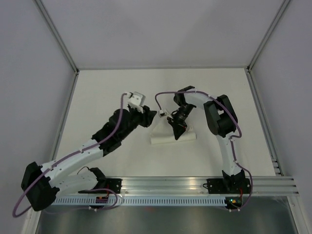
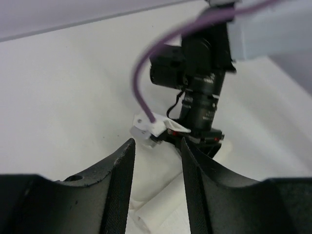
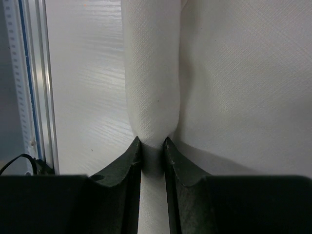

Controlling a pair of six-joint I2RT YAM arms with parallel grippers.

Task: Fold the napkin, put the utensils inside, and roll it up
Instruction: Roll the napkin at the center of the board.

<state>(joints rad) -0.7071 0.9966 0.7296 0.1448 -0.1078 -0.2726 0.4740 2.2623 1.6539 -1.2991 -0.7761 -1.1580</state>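
Napkin (image 3: 151,87) lies central on the table (image 1: 219,92), its roll pinched by our right gripper (image 3: 152,142) so it cannot unwind; our left gripper (image 2: 157,146) hangs unclenched just beside; utensils, perhaps wrapped inside, we cannot see.

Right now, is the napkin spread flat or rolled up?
Partly rolled: the napkin forms a tube that the right gripper pinches, and a flat part lies beside it.

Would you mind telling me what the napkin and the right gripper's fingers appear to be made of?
Napkin: probably woven cloth, matt white, showing a fine weave. Fingers of the right gripper: likely moulded plastic, matt black, slightly grainy.
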